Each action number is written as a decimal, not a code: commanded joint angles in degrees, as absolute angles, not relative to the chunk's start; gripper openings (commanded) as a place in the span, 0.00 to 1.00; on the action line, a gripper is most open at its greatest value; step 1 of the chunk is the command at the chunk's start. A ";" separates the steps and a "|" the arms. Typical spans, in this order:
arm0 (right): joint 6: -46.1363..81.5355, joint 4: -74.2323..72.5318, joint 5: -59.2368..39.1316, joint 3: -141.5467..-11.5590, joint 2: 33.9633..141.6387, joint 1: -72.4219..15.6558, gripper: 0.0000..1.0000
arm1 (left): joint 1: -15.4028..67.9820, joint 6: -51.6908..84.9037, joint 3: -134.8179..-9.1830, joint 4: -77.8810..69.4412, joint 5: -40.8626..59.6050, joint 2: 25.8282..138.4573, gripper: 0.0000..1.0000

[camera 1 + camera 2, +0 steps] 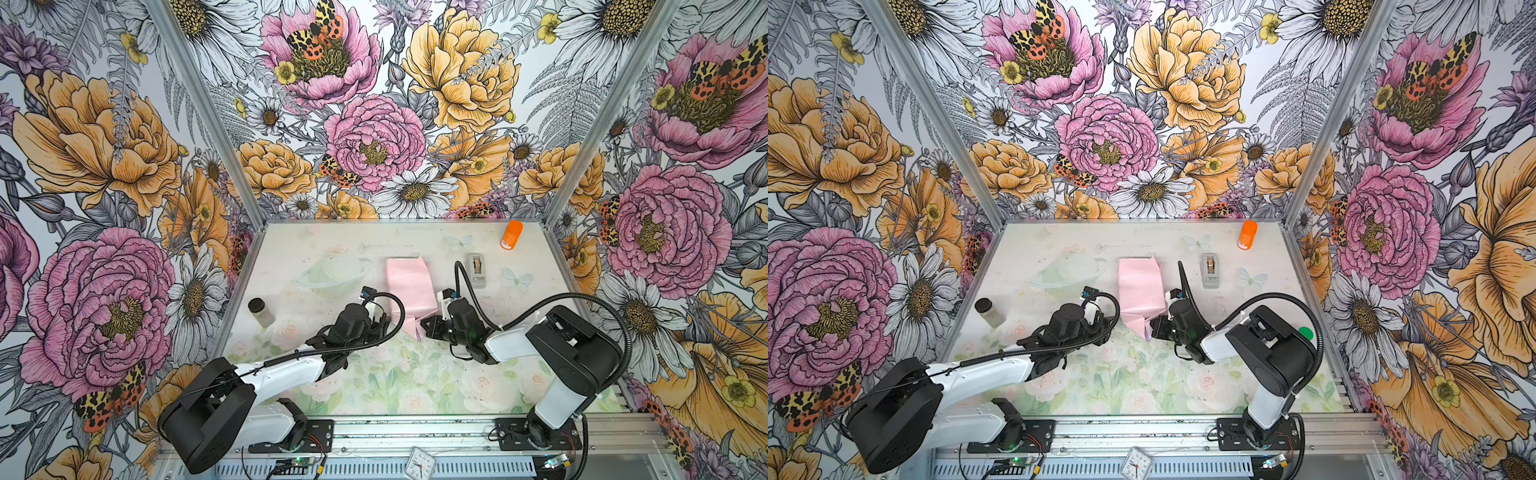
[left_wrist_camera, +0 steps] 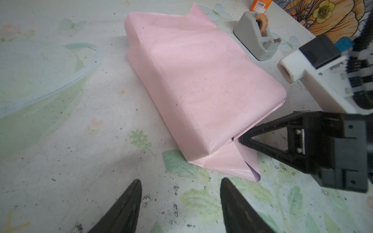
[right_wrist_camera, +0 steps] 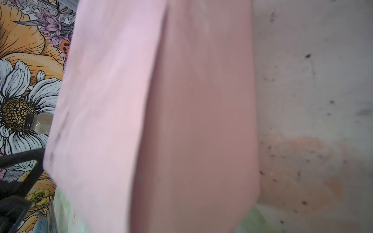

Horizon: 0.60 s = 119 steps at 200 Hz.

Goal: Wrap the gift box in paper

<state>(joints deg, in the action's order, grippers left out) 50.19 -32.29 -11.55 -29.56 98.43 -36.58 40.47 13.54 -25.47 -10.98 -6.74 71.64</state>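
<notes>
The paper (image 1: 411, 282) (image 1: 1140, 286) lies mid-table, pale pink face out, folded into a long bundle. The gift box is hidden under it. In the left wrist view the paper (image 2: 201, 80) has a loose flap at its near end with a sliver of lilac showing. My right gripper (image 1: 428, 326) (image 1: 1154, 326) (image 2: 241, 139) is shut, its tips pinching that flap at the bundle's near right corner. Paper (image 3: 161, 100) fills the right wrist view and hides the jaws there. My left gripper (image 1: 380, 324) (image 1: 1106, 322) (image 2: 180, 191) stands open just short of the near end, holding nothing.
A grey tape dispenser (image 1: 478, 270) (image 1: 1209, 270) (image 2: 256, 34) stands right of the paper. An orange bottle (image 1: 512, 235) (image 1: 1247, 235) lies at the back right. A dark-lidded jar (image 1: 261, 311) (image 1: 990, 311) sits at the left edge.
</notes>
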 commanded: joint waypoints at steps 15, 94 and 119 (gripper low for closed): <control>50.80 -36.51 -9.00 -31.18 100.61 -37.00 0.00 | 40.04 13.27 -25.40 -12.95 -5.28 71.99 0.63; 51.52 -39.21 -9.62 -30.95 99.76 -37.09 0.00 | 41.99 11.27 -25.49 -16.19 -2.02 74.89 0.55; 51.19 -37.92 -9.23 -30.98 100.27 -37.09 0.00 | 42.54 11.80 -25.57 -17.27 -1.38 76.30 0.53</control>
<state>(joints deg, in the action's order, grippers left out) 51.27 -36.69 -10.26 -29.87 100.20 -36.58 41.91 12.45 -25.47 -14.02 -3.33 75.16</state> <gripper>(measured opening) 0.042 0.542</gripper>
